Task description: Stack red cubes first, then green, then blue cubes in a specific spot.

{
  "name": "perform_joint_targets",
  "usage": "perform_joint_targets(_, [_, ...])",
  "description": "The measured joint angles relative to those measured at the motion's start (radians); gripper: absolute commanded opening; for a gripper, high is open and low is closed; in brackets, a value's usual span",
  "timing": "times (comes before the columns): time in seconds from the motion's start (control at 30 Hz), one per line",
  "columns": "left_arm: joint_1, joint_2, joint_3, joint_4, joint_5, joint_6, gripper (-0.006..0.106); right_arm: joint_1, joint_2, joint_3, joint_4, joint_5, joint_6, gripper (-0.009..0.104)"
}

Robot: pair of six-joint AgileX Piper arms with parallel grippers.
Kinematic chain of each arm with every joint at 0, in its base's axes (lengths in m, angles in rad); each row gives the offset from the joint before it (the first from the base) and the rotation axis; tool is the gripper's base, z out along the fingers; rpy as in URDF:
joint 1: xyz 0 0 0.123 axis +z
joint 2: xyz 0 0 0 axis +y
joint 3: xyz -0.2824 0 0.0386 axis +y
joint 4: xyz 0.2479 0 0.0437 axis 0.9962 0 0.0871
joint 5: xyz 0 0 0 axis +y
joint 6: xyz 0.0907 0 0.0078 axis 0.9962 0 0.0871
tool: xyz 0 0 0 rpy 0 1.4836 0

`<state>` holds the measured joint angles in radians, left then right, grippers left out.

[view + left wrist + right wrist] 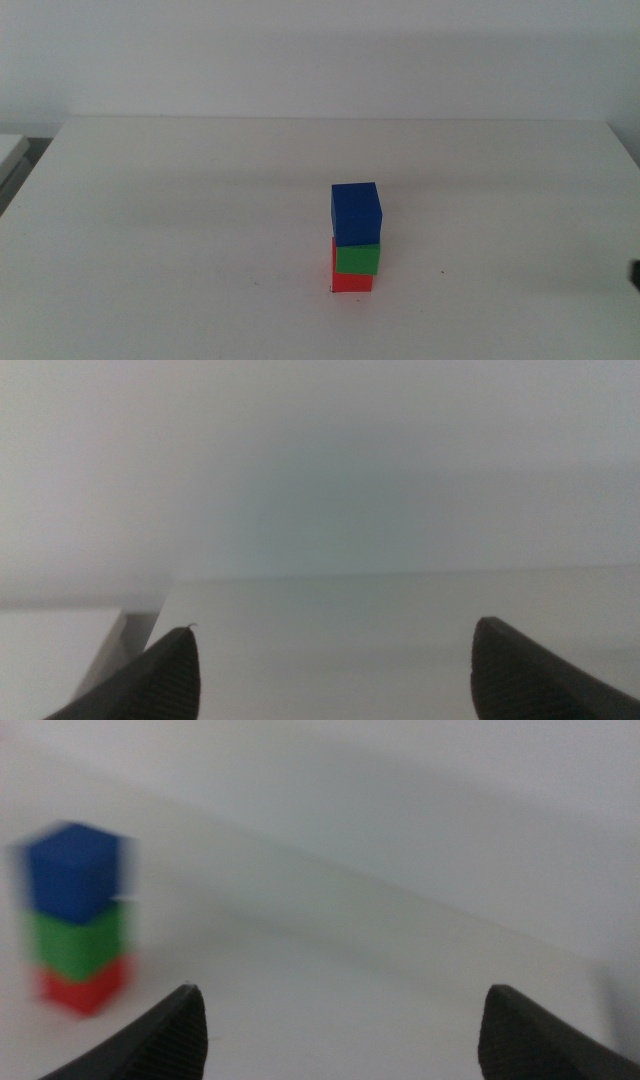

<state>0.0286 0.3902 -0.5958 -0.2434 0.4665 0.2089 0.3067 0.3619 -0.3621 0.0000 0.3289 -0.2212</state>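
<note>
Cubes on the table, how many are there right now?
3, all in one stack: red cube on the table, green cube on it, blue cube on top. No others show.

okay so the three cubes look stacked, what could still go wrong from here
1. The blue cube sits slightly askew on the green cube and red cube, so a table bump might topple the stack.
2. The right gripper, jaws open, is blurred in its wrist view with the stack off to one side; a swing toward it could clip it.
The left gripper is open, facing bare table.
</note>
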Motion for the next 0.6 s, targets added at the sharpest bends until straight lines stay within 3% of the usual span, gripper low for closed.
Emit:
perform_joint_targets(0.13, [0.001,-0.148,0.236,0.012,-0.077,0.002,0.091,-0.167,-0.184,0.178,0.0,-0.101,0.0,0.088])
perform_joint_targets(0.27, [0.001,-0.278,0.396,0.025,-0.095,0.002,0.091,-0.261,-0.32,0.281,-0.007,-0.109,0.001,0.088])
perform_joint_targets(0.6, [0.001,-0.386,0.593,0.027,-0.226,0.002,0.091,-0.32,-0.357,0.358,-0.009,-0.121,0.002,0.088])
